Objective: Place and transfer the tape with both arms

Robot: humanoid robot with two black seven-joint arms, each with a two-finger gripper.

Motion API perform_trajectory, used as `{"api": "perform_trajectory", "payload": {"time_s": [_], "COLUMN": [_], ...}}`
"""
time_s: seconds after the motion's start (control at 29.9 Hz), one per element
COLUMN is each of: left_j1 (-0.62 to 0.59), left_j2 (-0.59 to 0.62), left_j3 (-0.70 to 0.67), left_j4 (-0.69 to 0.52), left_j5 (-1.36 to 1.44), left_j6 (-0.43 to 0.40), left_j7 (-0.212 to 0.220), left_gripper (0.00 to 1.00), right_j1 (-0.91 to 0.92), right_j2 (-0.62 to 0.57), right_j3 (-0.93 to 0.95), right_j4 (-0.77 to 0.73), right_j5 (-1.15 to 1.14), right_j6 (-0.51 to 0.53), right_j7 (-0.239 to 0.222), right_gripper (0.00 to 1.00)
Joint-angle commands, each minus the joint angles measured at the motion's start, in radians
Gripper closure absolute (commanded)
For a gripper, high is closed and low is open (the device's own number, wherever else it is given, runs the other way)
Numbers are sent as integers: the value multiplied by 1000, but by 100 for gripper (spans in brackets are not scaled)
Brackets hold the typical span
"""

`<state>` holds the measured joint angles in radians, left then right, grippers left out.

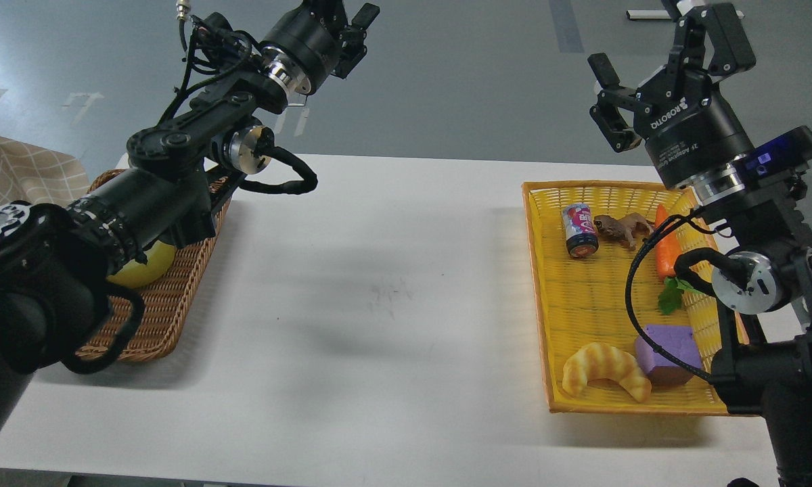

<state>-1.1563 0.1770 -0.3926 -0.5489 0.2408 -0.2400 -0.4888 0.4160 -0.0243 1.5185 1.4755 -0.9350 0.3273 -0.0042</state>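
Observation:
The tape [143,269] lies in the brown wicker basket [169,311] at the left. Only a yellow sliver of it shows, because my left arm covers the rest. My left gripper [353,26] is raised high above the table's far edge, well up and to the right of the tape. It is seen from the side, and its fingers run off the top of the picture. My right gripper [649,44] is open and empty, held high above the far end of the yellow basket [538,284].
The yellow basket holds a small can [580,230], a brown toy animal [622,228], a carrot [668,251], a purple block [670,350] and a croissant toy [603,368]. The white table [392,304] lies between the baskets. A checked cloth [20,176] sits at the far left.

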Motion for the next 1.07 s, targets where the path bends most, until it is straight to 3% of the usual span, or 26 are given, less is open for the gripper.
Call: {"api": "perform_trajectory", "payload": {"time_s": [0.0,0.37,1.04], "left_j1": [64,197,348], "left_j2": [1,87,153], "left_j3": [-133,-273,-381], "left_j4": [-87,-263,-391], "left_j5": [-12,-15,-15], "left_j6": [-100,-248,-249], "left_j7": [0,0,0], "left_gripper": [2,2,2], "right_j1": [27,150,290], "right_j2": [0,9,24], "right_j3": [0,-8,-118], "right_j4": [-21,-106,-179], "right_j5": [-1,-1,1], "right_j6": [-1,-1,-39], "right_j7": [0,0,15], "right_gripper": [0,0,0]}}
